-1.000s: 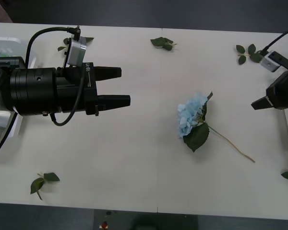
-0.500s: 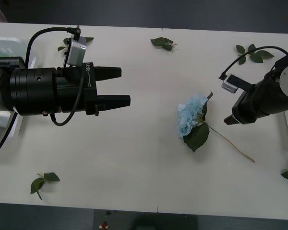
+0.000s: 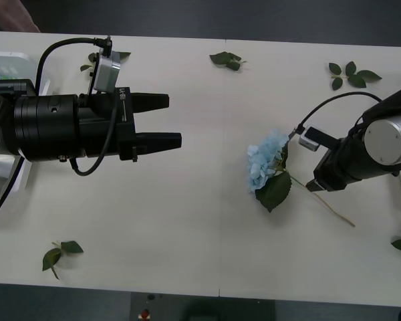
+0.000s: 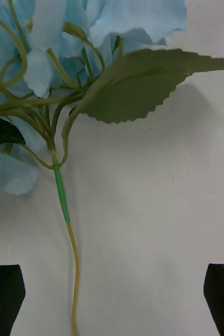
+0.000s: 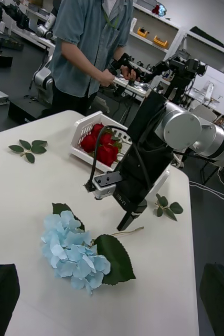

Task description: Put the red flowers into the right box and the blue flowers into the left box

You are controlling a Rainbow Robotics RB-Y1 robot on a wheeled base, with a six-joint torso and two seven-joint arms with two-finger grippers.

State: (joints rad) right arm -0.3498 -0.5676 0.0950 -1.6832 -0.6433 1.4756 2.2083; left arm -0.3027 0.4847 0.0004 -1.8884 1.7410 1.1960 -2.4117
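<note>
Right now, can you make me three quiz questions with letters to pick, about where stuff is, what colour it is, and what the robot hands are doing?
1. Where does the blue flower lie?
A. on the table
B. in a box
C. on the floor

2. What colour are the flowers in the right box?
A. yellow
B. red
C. white

3. How is the right gripper?
A. shut on the stem
B. holding a leaf
C. open around the stem

Answers: 1 A, it rests on the bare table. 2 B, red roses fill it. 3 C, the stem runs between its spread fingers, untouched.
</note>
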